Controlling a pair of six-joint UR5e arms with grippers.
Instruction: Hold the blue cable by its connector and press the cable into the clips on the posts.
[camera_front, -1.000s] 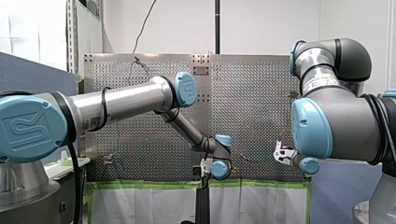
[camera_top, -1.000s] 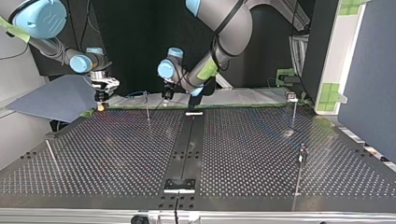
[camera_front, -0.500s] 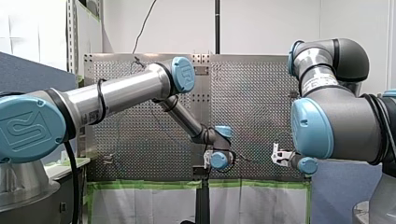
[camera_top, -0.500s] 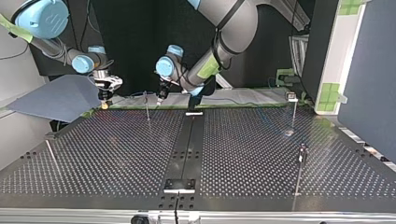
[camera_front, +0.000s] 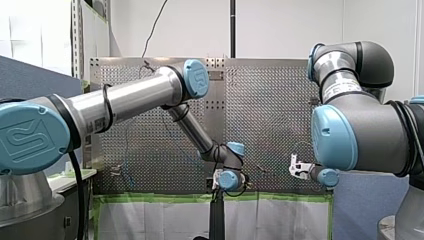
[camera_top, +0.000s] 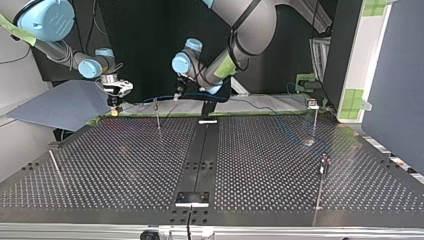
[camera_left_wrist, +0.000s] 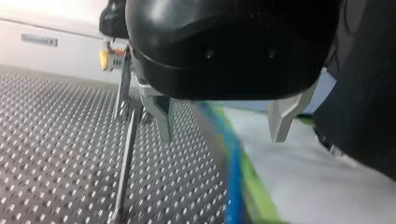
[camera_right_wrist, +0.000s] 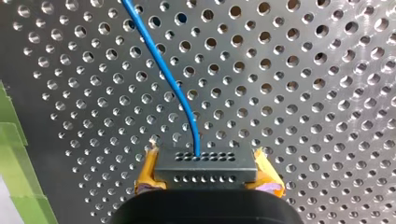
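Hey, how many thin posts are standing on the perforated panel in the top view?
4: far-left post, far-right post, near-right post, tilted near-left post, all placed by the top view. Others may be hidden.

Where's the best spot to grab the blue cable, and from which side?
By the grey connector, from its back end, opposite where the blue cable comes out: its flat sides fit the pads, as my right end effector shows.

Front cam is looking from behind the arms, about level, at the upright perforated panel (camera_front: 270, 100). Top cam is facing back across it, from high up. Wrist cams are sitting v. close to panel surface; both wide views are sharing it.
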